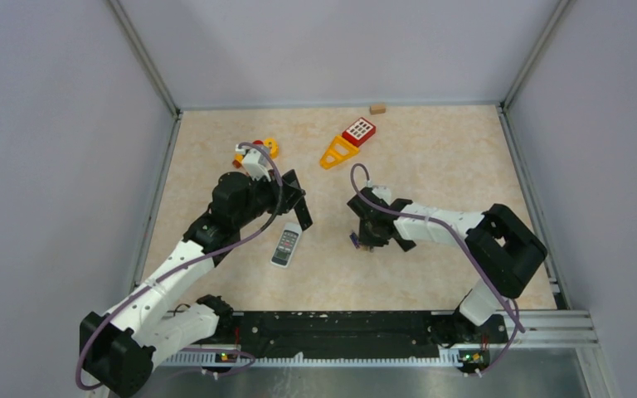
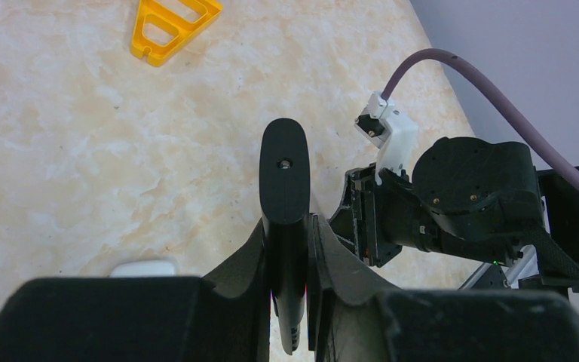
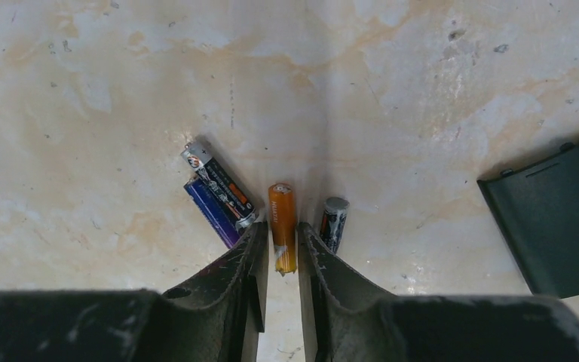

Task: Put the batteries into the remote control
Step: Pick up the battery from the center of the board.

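Pincer (image 3: 283, 228) astride orange battery (image 3: 282, 202), grey battery (image 3: 335, 220) beside

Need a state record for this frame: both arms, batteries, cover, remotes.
left gripper: jaws shut on black remote, held edge-on
right gripper: jaws either side of orange battery, grip unclear
loose batteries: purplish-blue battery and dark grey battery side by side, left of jaws; second dark battery right of jaws
battery cover: off, flat on table
white remote: on table near left gripper
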### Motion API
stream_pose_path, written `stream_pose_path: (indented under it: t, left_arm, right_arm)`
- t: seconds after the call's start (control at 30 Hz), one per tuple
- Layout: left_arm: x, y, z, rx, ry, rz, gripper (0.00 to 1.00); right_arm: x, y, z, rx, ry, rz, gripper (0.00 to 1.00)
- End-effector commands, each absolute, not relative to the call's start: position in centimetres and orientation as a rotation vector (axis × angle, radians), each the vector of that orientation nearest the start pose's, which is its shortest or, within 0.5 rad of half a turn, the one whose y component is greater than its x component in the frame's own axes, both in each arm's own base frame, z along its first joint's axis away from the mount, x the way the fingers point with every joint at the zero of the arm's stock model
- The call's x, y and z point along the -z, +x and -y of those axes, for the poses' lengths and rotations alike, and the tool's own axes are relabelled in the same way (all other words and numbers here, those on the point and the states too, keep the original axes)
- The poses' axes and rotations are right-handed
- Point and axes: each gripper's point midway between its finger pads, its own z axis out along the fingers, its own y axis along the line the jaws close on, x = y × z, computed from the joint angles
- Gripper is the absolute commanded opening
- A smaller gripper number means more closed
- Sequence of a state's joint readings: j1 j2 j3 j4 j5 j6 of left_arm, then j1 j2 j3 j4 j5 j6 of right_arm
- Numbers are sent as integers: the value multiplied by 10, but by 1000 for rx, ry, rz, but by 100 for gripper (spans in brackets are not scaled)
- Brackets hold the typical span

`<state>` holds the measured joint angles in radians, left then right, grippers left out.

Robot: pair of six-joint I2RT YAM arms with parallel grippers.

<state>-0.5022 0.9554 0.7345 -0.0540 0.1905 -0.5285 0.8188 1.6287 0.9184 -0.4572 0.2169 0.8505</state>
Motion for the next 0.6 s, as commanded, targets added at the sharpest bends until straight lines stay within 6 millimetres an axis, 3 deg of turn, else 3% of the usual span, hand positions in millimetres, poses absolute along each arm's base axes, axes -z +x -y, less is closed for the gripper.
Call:
stream_pose_path:
  t: [0.0, 0.17, 0.33, 0.43, 0.57]
  left_arm:
    - [-251, 275, 214, 908, 126, -1866, 0]
    - [-251, 275, 215, 911, 126, -1867, 0]
    - [-253, 276, 219, 939, 127, -1856, 0]
    - [-255, 274, 230, 1017, 143, -1847, 0]
    - [-265, 268, 254, 1210, 157, -1834, 0]
  right_arm:
    - [-19, 236, -243, -172, 85, -2691, 23]
    - [-17, 240, -246, -173, 67, -2675, 19]
    - [-34, 250, -250, -208, 23, -2595, 3]
    - [-71, 256, -252, -289, 27, -2502, 1]
    - [-145, 261, -252, -466, 14, -2289, 1]
